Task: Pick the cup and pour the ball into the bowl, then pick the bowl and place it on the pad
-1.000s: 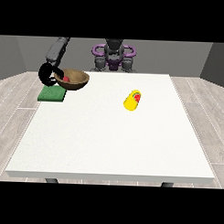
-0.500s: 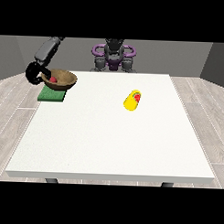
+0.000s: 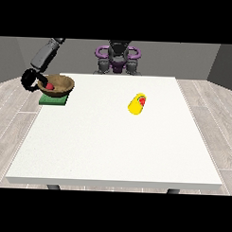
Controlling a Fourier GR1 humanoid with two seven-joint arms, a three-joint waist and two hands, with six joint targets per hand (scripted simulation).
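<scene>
A brown bowl with a red ball inside sits over the green pad near the table's far left corner. I cannot tell whether the bowl touches the pad. The black hand at the view's left is curled round the bowl's left rim. A yellow cup lies on its side right of the table's middle, apart from both hands, with a red patch at its mouth. The other hand does not show.
The white table stretches wide towards the camera, its left edge close to the pad. The robot's torso stands behind the far edge.
The hand at the view's left has carried the bowl leftwards, from right of the pad to over it, and slightly down. The cup has not moved.
</scene>
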